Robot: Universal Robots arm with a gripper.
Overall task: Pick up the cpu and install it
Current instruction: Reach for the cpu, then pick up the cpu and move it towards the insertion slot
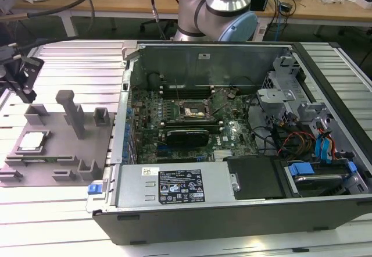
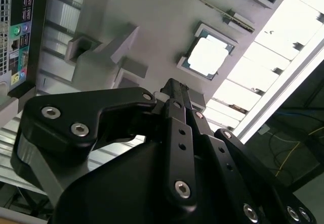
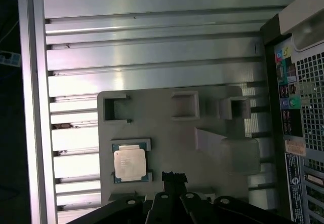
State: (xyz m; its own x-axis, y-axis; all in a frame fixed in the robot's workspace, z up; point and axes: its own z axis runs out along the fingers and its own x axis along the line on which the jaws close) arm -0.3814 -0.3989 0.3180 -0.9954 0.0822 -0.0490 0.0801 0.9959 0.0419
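The cpu (image 1: 32, 142) is a small square chip with a silvery top. It lies flat in a recess of the grey fixture plate (image 1: 58, 152) at the exterior view's left, outside the computer case. It also appears in both wrist views, as the cpu (image 2: 207, 57) and the cpu (image 3: 130, 163). My black gripper (image 1: 23, 85) hangs above the far end of the plate, well clear of the chip. In both wrist views the gripper (image 3: 173, 176) has its fingers (image 2: 172, 89) together with nothing between them. The dark socket (image 1: 195, 110) sits on the motherboard inside the case.
The open computer case (image 1: 244, 210) lies on its side across the slatted metal table (image 1: 64, 222). Grey fixture blocks and a tall post (image 1: 72, 111) stand on the plate near the chip. Cables, drive cages and a power supply (image 1: 177, 185) crowd the case.
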